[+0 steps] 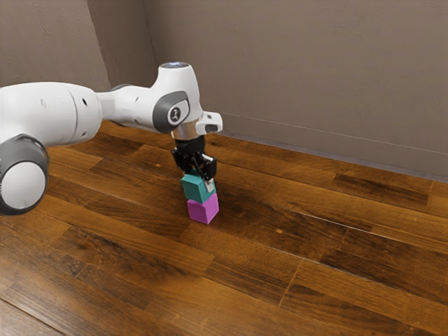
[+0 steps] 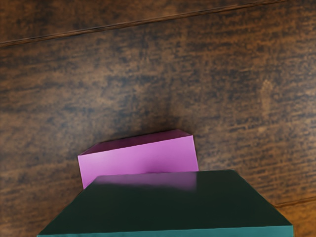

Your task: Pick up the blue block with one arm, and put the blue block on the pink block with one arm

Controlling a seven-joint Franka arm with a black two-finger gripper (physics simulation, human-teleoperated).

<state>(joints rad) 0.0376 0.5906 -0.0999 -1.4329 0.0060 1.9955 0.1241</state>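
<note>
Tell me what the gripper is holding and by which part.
The gripper holds the blue block, fingers clamping its upper part from two opposite sides, above the pink block.

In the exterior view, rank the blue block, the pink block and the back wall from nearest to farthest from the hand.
1. Blue block: gripped between the fingers of the hand, touching it.
2. Pink block: directly under the blue block, one layer lower.
3. Back wall: far behind the stack, toward the exterior view's top.
</note>
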